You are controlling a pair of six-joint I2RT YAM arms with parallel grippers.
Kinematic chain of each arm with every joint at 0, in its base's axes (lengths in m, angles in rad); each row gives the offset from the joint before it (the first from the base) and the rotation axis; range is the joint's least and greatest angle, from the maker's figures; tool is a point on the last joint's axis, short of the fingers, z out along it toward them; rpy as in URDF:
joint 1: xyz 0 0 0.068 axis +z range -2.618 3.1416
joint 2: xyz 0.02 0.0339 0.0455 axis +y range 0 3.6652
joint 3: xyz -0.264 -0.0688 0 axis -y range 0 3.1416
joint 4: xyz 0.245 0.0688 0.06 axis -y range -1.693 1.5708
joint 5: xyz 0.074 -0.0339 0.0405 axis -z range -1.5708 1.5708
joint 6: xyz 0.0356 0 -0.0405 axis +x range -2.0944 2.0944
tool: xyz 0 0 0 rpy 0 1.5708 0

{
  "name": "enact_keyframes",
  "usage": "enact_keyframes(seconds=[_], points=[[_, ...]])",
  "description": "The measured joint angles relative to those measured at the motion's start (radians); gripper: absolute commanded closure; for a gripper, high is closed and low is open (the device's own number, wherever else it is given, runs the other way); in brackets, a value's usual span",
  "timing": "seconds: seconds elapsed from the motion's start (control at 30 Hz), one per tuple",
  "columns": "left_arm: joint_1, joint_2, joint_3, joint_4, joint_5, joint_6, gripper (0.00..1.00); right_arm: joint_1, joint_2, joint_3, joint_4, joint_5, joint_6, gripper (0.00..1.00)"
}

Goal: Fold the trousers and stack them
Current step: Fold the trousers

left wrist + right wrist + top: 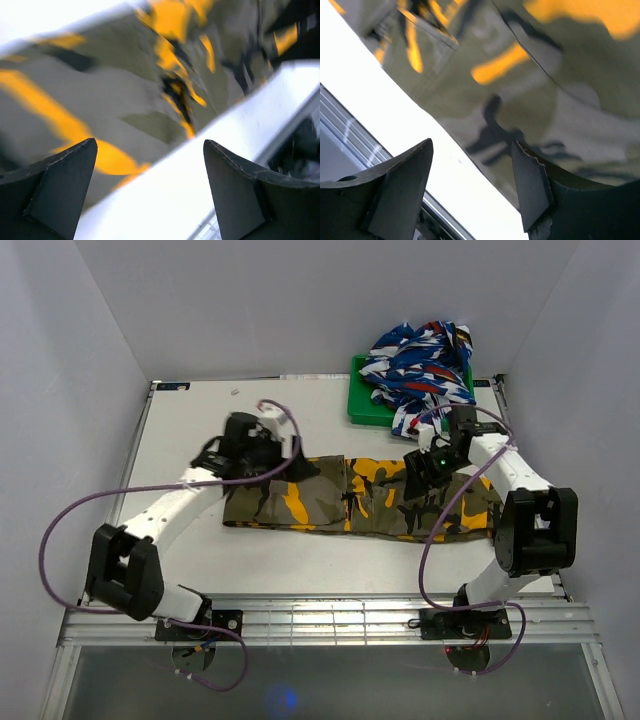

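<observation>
Top external view has the olive, black and orange-yellow camouflage cloth trousers [300,505] lying as a long strip across the middle of the white table [180,430], one arm over each half. Both wrist views show the left end effector [150,195] and right end effector [470,190] spread open and empty above the strip's near edge. Closing on only the top layer would likely peel the strip apart when lifted, and unequal grips would skew it. The right arm could also snag the nearby blue, white and red patterned cloth heap [420,365] on the green tray [362,405].
</observation>
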Motion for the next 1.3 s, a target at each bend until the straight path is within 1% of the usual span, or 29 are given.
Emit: enact_keyframes(seconds=[0.07, 0.13, 0.23, 0.33, 0.43, 0.53, 0.83, 0.9, 1.0, 1.03, 1.07, 1.13, 1.17, 1.23, 1.27, 1.3], points=[[0.194, -0.064, 0.007, -0.024, 0.075, 0.046, 0.02, 0.059, -0.01, 0.01, 0.046, -0.034, 0.048, 0.33], [0.386, -0.096, 0.01, -0.058, 0.121, 0.1, 0.02, 0.108, -0.011, 0.017, 0.103, -0.069, 0.099, 0.35], [0.61, -0.094, 0.005, -0.128, 0.205, 0.173, 0.04, 0.17, 0.01, 0.029, 0.194, -0.111, 0.188, 0.36], [0.782, -0.06, -0.005, -0.204, 0.265, 0.232, 0.05, 0.219, 0.071, 0.055, 0.288, -0.131, 0.277, 0.37], [0.889, -0.023, -0.005, -0.257, 0.308, 0.275, 0.06, 0.257, 0.156, 0.079, 0.393, -0.136, 0.366, 0.36], [0.936, -0.006, -0.006, -0.283, 0.323, 0.307, 0.06, 0.29, 0.226, 0.082, 0.475, -0.131, 0.439, 0.34], [0.967, 0.014, -0.058, -0.283, 0.334, 0.344, 0.06, 0.341, 0.368, 0.143, 0.59, -0.101, 0.542, 0.35], [0.969, 0.019, -0.069, -0.283, 0.334, 0.346, 0.06, 0.343, 0.388, 0.154, 0.609, -0.097, 0.554, 0.36], [0.97, 0.023, -0.072, -0.282, 0.334, 0.347, 0.06, 0.343, 0.402, 0.157, 0.622, -0.097, 0.571, 0.41], [0.971, 0.023, -0.072, -0.281, 0.334, 0.347, 0.06, 0.344, 0.407, 0.16, 0.625, -0.097, 0.575, 0.44], [0.971, 0.024, -0.072, -0.28, 0.333, 0.348, 0.06, 0.346, 0.414, 0.165, 0.629, -0.098, 0.579, 0.52], [0.972, 0.029, -0.072, -0.27, 0.33, 0.348, 0.06, 0.347, 0.423, 0.168, 0.637, -0.099, 0.587, 0.63], [0.972, 0.033, -0.072, -0.266, 0.328, 0.348, 0.06, 0.348, 0.426, 0.168, 0.637, -0.101, 0.592, 0.72], [0.974, 0.048, -0.073, -0.254, 0.32, 0.347, 0.07, 0.351, 0.426, 0.168, 0.638, -0.106, 0.602, 0.8], [0.975, 0.057, -0.075, -0.249, 0.317, 0.346, 0.07, 0.352, 0.424, 0.167, 0.641, -0.111, 0.61, 0.9], [0.977, 0.066, -0.08, -0.241, 0.313, 0.347, 0.07, 0.353, 0.42, 0.163, 0.647, -0.115, 0.613, 0.92]])
